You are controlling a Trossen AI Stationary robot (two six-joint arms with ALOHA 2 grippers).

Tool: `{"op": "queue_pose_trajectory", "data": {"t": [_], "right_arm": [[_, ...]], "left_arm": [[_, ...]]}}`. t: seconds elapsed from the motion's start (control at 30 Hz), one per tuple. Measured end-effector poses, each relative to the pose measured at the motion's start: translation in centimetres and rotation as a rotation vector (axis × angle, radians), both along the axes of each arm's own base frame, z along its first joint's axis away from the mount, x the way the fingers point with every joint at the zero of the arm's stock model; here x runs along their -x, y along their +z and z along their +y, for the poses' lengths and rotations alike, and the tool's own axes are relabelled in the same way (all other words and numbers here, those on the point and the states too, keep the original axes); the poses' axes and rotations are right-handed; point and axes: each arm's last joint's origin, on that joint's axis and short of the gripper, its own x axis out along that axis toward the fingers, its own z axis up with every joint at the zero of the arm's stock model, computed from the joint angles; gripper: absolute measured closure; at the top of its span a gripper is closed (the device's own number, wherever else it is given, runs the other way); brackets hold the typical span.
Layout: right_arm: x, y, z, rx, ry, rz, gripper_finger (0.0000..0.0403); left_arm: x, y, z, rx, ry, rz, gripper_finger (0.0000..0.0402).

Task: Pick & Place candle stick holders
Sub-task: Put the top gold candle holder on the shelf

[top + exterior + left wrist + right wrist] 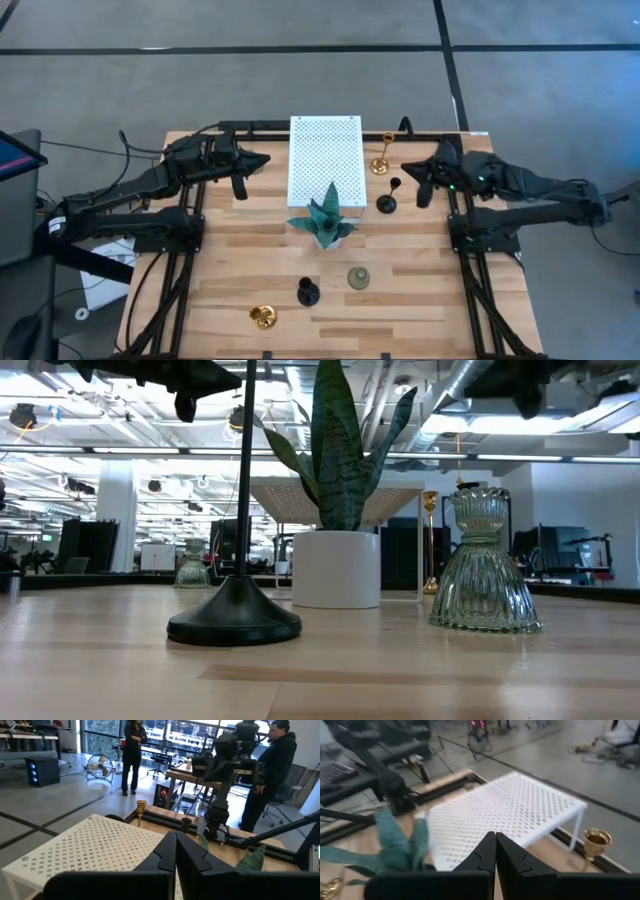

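Note:
One gold holder [381,158] stands upright beside the white board's far right corner. The other gold holder [263,317] stands upright near the table's near edge. One black holder [387,201] stands right of the teal plant, and another [308,292] stands near the front. A grey-green holder [358,278] stands beside that one. A second grey-green holder [193,572] shows only far off in the low view. My left gripper [266,160] is shut and empty, hovering left of the board. My right gripper [405,167] is shut and empty, hovering right of the far gold holder.
The white perforated board [325,160] stands on legs at the table's far middle. The teal spiky plant [325,218] in its white pot [335,568] sits just in front of the board. Bare wood lies at the near left and near right. People stand in the room beyond [131,755].

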Motion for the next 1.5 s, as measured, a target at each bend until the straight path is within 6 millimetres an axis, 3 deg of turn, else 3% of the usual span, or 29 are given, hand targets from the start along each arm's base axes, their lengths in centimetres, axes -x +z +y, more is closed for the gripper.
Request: {"op": "queue_pose_trajectory", "data": {"t": [0.73, 1.5], "right_arm": [[0.5, -3.3, -8.6, -0.087, -0.055, 0.280, 0.0403], [0.1, -8.7, -14.9, -0.186, 0.041, 0.514, 0.0403]], "left_arm": [[0.0, 0.0, -0.1, -0.003, -0.027, 0.002, 0.0398], [0.0, 0.0, -0.1, -0.003, -0.027, 0.001, 0.0398]]}}
